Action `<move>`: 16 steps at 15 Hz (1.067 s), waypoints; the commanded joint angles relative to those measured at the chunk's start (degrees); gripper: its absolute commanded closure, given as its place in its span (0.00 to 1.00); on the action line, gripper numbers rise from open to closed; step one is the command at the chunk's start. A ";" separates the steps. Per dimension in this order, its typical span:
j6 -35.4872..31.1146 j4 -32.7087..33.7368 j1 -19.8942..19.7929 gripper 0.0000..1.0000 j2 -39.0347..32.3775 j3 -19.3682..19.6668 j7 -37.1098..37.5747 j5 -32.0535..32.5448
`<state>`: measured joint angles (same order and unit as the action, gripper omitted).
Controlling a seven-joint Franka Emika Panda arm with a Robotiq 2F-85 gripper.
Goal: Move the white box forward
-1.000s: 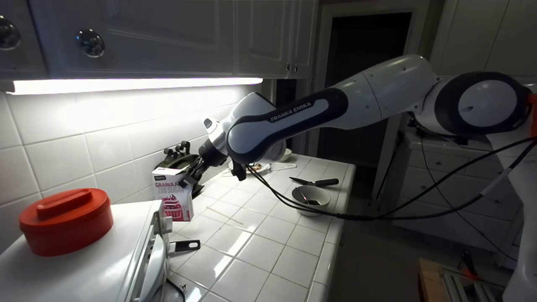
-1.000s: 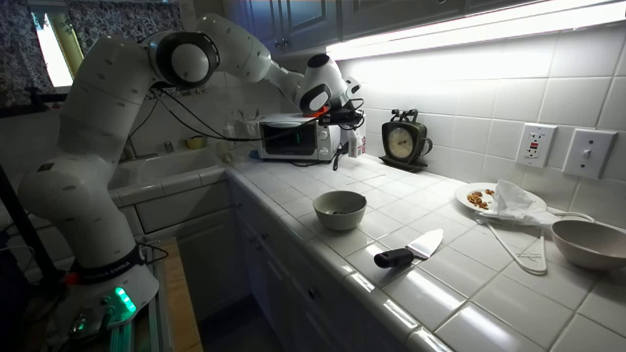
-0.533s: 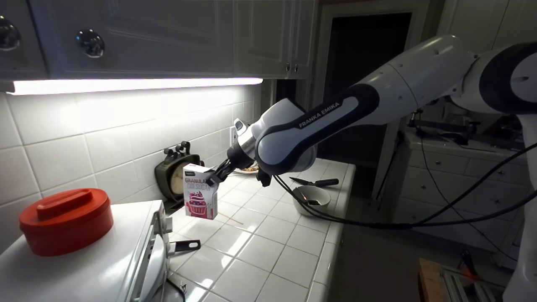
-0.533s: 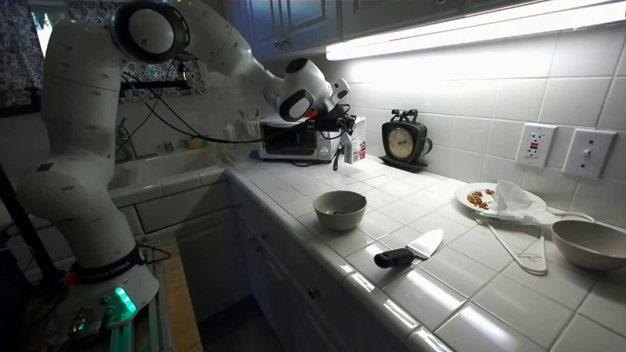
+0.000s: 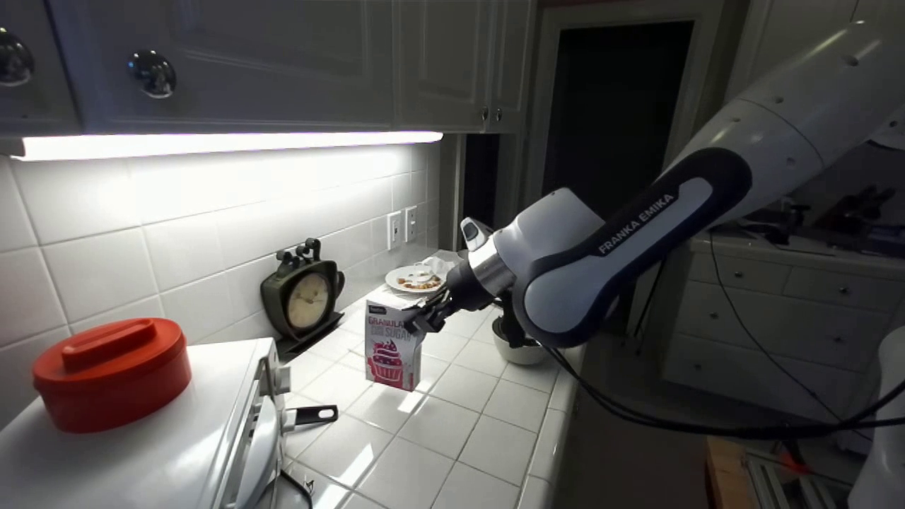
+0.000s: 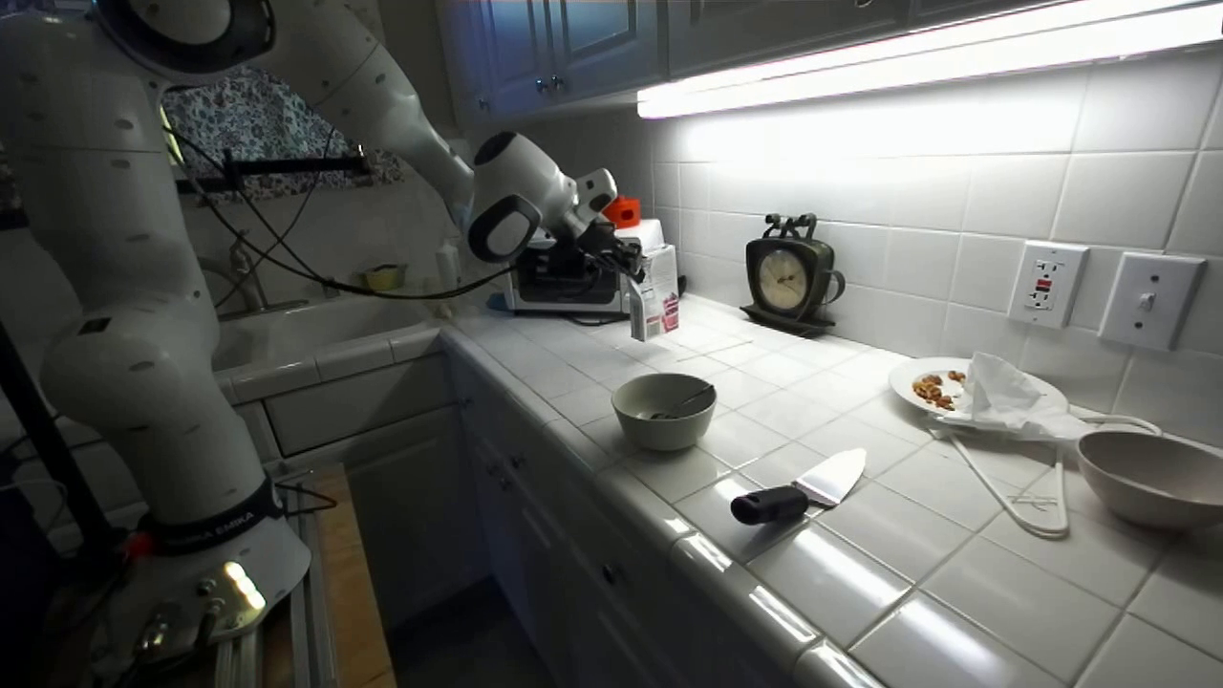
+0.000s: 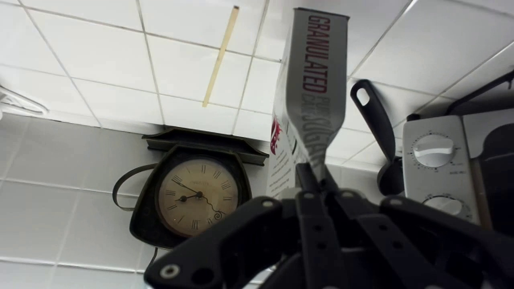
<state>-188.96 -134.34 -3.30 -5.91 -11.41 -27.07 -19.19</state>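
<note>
The white box [image 5: 390,350], a sugar carton with pink print, stands upright over the tiled counter in both exterior views [image 6: 657,304]. My gripper [image 5: 424,324] is shut on the upper part of one narrow side. In the wrist view the fingers [image 7: 307,176] pinch the carton [image 7: 317,56], which narrows and creases where they hold it. My gripper [image 7: 319,174] hides the pinched edge. I cannot tell whether the box's base touches the counter.
The black round-dial object [image 5: 304,300] stands against the tiled wall. The toaster oven [image 5: 212,396] bears a red lidded container [image 5: 113,375]. A bowl [image 6: 659,430], a black-handled server [image 6: 772,505] and a plate of food [image 6: 903,380] sit farther along the counter. A thin stick [image 7: 220,56] lies on the tiles.
My gripper has carried the box away from beside the toaster oven, out along the counter towards the bowl. The round-dial object, partly covered before, now shows fully.
</note>
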 commanded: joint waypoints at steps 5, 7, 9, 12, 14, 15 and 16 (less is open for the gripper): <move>-9.15 -26.06 0.74 0.97 19.15 -4.26 -1.41 -13.06; -9.64 -23.04 -1.61 0.97 16.86 -9.49 -6.83 -22.75; -10.94 -24.51 -1.46 0.97 18.68 -12.77 -7.98 -28.36; -12.98 -24.08 -1.59 0.97 18.53 -15.50 -9.19 -32.87; -13.70 -24.08 -2.55 0.97 18.00 -17.19 -10.94 -35.47; -14.02 -24.08 -2.93 0.97 17.83 -17.80 -11.39 -36.54; -14.08 -24.04 -3.47 0.97 17.69 -18.32 -11.62 -37.36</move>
<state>-201.83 -158.43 -4.92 11.09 -27.40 -36.02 -52.44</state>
